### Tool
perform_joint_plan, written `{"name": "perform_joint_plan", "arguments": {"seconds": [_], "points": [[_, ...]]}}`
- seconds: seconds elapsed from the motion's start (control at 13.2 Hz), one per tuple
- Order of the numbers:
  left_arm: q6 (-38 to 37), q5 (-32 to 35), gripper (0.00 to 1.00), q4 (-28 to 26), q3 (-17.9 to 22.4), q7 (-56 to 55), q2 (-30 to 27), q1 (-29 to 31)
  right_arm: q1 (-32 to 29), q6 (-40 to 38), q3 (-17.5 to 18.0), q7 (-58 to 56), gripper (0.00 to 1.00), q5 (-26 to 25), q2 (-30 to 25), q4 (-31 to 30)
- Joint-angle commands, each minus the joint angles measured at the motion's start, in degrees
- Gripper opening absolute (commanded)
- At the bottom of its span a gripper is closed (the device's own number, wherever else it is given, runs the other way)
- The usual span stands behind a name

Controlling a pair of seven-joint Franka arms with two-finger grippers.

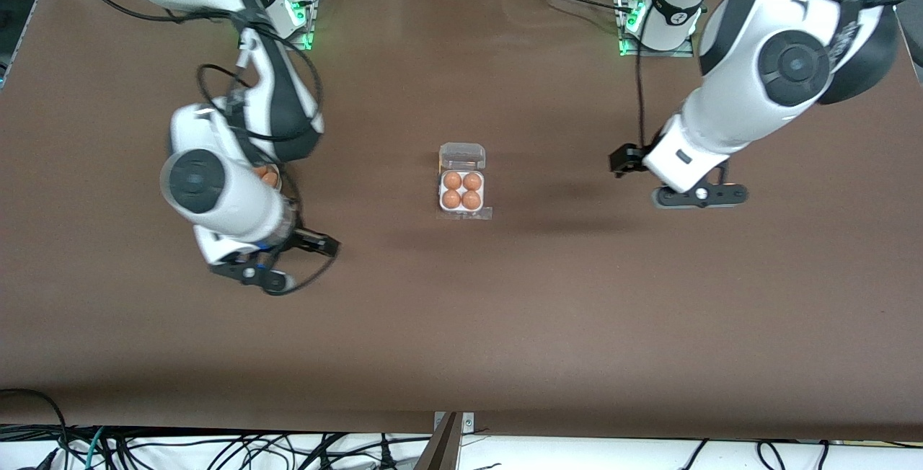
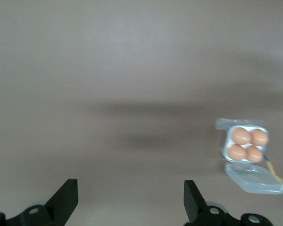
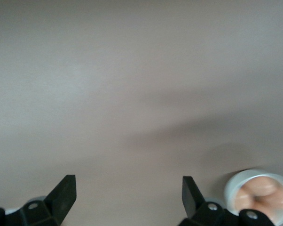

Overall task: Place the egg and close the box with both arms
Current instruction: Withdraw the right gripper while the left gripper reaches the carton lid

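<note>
The box [image 1: 461, 206] is a small white tray at the table's middle. All four of its cups hold orange-brown eggs [image 1: 452, 180]. Its clear lid [image 1: 462, 157] lies open, farther from the front camera than the cups. The box also shows in the left wrist view [image 2: 226, 149], with its eggs [image 2: 241, 136] and open lid [image 2: 254, 178]. My left gripper [image 1: 698, 196] is open and empty over bare table toward the left arm's end [image 2: 129, 197]. My right gripper [image 1: 252, 274] is open and empty over bare table toward the right arm's end [image 3: 127, 197].
A round white bowl [image 3: 238, 184] with more eggs [image 1: 270, 177] stands under the right arm, mostly hidden by it in the front view. Brown table [image 1: 548, 297] lies around the box. Cables run along the table's front edge.
</note>
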Motion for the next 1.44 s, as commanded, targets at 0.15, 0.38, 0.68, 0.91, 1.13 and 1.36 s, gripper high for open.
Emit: {"name": "perform_joint_plan", "arguments": {"seconds": [0.15, 0.38, 0.68, 0.91, 1.13, 1.36], "points": [[-1.09, -10.53, 0.55, 4.20, 0.52, -9.31, 7.28, -6.61, -11.10, -4.40, 1.52, -21.94, 1.00, -5.03, -15.05, -10.19], [-1.00, -13.27, 0.42, 7.52, 0.52, -18.81, 12.29, -12.32, -16.47, -10.47, 3.09, -22.60, 1.00, -4.77, -21.38, -10.46], [-0.82, -13.44, 0.29, 10.00, 0.52, -24.98, 17.40, -17.61, -22.28, -15.92, 6.53, -22.33, 1.00, -5.56, -27.99, -10.37], [-1.00, -16.51, 0.27, 9.91, 0.52, -27.53, 20.03, -18.67, -24.21, -15.42, 6.97, -22.16, 1.00, -5.48, -29.48, -12.90], [-1.18, -17.22, 0.26, 9.74, 0.52, -28.15, 21.79, -20.42, -24.40, -11.72, 7.67, -22.60, 1.00, -5.39, -30.02, -14.67], [-1.18, -17.14, 0.26, 9.65, 0.52, -29.29, 23.90, -21.92, -23.35, -10.49, 7.76, -21.90, 1.00, -5.47, -29.06, -14.85]]}}
